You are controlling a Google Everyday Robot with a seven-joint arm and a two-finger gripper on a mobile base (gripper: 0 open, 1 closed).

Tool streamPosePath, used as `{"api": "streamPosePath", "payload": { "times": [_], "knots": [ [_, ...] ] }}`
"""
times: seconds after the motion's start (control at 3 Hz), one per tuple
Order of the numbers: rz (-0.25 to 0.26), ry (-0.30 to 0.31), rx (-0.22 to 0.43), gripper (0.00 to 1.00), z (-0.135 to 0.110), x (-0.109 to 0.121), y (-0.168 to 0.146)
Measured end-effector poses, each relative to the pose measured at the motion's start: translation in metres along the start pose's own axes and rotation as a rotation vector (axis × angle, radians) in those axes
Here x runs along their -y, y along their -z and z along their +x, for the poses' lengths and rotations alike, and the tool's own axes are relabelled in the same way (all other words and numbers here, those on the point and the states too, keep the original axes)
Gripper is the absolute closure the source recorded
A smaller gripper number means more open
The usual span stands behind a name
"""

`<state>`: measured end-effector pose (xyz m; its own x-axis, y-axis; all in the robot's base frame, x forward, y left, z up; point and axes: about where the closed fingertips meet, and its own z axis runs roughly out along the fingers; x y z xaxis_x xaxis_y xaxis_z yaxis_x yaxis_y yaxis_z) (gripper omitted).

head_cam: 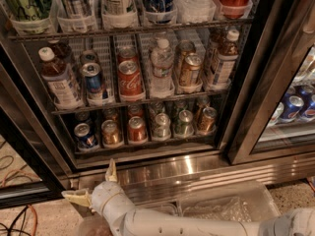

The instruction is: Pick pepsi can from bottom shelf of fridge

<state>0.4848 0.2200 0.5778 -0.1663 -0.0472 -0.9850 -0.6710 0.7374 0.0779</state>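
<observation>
The pepsi can (86, 135) is a short blue can with a silver top, standing at the left end of the bottom shelf (147, 147) of the fridge (246, 82). The door is open in front of it. My gripper (93, 183) is below the shelf, in front of the ribbed steel base, lower than the can and slightly right of it. It is open and empty, with one pale finger (112, 170) pointing up and the other (76, 196) pointing left. It is clear of the can.
Orange, red, silver and green short cans (137, 130) fill the other lanes of the bottom shelf. The rack above holds bottles, a taller blue can (93, 80) and a Coca-Cola can (129, 77). A closed glass door (295, 107) is to the right. Cables (19, 215) lie on the floor at left.
</observation>
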Motion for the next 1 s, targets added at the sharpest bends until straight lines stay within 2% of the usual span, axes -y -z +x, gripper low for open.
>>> {"api": "streamPosePath", "payload": {
  "times": [0.33, 0.67, 1.0],
  "knots": [
    [0.022, -0.014, 0.018, 0.0, -0.002, 0.0, -0.003],
    [0.079, -0.016, 0.055, 0.0, -0.007, 0.001, -0.014],
    [0.149, 0.01, 0.072, 0.0, -0.01, 0.005, -0.026]
  ]
}}
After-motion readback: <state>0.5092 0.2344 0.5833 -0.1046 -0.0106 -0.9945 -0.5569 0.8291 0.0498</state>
